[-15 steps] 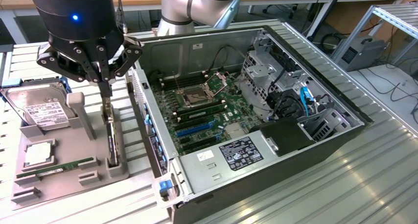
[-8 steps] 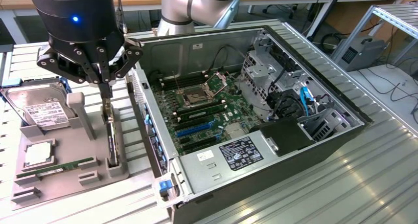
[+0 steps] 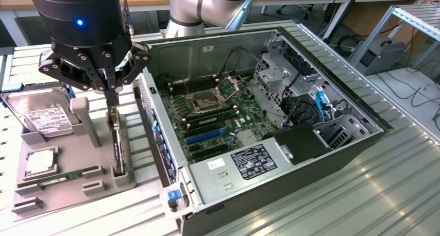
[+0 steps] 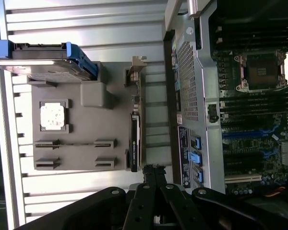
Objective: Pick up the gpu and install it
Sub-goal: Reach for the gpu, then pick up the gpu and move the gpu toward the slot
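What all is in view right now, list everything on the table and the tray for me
gpu: one, green and black, on edge in the tray
hard drive: one, silver, white label, tray's far end
processor chip: one, silver, tray recess
RAM stick: one, green, tray's farther slot
tray: one, grey, exterior view's left
computer case: one, black and silver, open, exterior view's right
motherboard: one, green, inside the case
table: one, silver slats, under everything
gripper: one, black, shut, right over the gpu
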`<state>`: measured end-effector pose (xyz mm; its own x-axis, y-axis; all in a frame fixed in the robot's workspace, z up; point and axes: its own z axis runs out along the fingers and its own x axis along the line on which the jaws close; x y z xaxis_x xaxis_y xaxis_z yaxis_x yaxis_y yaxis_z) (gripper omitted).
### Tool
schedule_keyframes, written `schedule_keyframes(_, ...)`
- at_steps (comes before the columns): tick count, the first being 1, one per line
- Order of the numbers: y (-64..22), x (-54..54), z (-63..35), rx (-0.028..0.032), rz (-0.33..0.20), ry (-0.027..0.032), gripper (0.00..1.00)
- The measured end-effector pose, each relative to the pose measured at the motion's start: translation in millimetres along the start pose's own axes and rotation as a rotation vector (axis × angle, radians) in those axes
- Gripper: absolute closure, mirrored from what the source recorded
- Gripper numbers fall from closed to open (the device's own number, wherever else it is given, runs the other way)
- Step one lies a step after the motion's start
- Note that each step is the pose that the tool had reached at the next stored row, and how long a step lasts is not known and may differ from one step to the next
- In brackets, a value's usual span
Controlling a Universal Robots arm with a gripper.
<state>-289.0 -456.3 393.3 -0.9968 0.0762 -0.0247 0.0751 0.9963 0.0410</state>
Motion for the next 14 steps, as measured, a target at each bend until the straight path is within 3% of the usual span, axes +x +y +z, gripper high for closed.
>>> schedule_keyframes(14, -0.1, -0.1, 0.0, 0.0000, 0.000, -0.0001, 0.89)
